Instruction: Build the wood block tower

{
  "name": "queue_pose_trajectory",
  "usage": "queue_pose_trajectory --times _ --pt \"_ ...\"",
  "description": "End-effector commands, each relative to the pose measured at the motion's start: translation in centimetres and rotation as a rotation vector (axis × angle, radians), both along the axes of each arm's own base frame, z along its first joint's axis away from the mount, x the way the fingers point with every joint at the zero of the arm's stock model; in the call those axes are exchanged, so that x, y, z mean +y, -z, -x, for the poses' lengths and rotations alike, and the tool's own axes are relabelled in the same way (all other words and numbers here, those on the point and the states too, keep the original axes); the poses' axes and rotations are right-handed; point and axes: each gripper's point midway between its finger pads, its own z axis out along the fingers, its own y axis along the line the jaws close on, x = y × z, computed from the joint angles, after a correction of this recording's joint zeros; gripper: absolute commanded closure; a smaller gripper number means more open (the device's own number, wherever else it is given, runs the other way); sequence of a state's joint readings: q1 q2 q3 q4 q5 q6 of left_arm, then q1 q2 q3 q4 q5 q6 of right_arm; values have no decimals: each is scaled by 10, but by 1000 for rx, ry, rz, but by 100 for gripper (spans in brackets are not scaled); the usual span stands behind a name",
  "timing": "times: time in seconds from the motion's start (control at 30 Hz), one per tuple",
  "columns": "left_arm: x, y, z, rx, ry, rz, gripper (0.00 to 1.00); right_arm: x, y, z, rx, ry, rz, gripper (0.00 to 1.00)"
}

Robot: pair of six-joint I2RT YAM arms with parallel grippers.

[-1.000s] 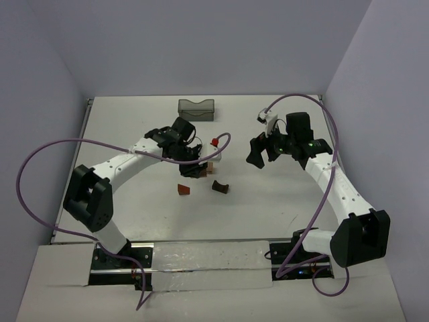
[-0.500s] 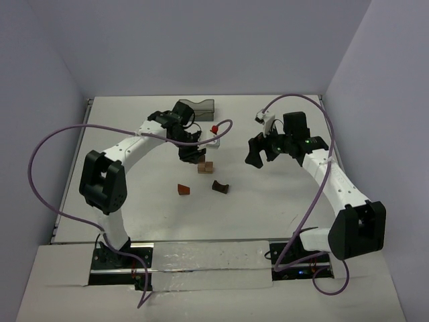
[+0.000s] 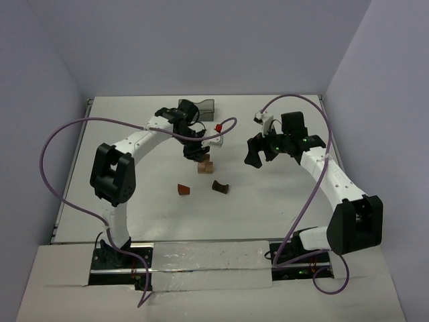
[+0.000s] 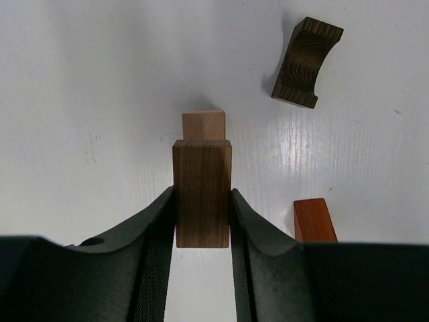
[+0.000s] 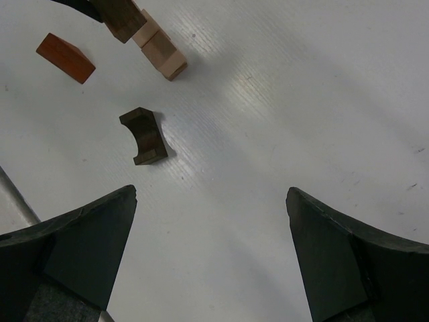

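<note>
The left claw (image 4: pixel 202 204) was clamped on a brown block (image 4: pixel 202 181), poised right at the tan stack (image 4: pixel 203 125). The dark arch (image 4: pixel 306 62) and red wedge (image 4: pixel 314 219) lay nearby on the table (image 4: pixel 94 94). The right claw (image 5: pixel 211 201) gaped wide, empty.

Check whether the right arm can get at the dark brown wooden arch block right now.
Probably yes: the right gripper is open, with only bare table between it and the dark brown wooden arch block. The left gripper, gripping a brown wooden bar, sits aside.
</note>
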State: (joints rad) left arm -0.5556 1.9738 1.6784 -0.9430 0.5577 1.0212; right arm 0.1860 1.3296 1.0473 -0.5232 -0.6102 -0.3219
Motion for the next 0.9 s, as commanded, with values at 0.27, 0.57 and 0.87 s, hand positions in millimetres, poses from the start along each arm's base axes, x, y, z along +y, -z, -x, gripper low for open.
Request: queue_pose_trajectory --times 0.27,0.57,0.87 --pt "-18 2 -6 31 30 63 78 0 -18 -20 -72 18 -6 0" --pt "-21 13 -5 46 22 47 74 2 -18 -19 -63 14 -17 0" --pt "-24 18 -9 60 7 24 74 2 -17 -20 -61 14 -17 0"
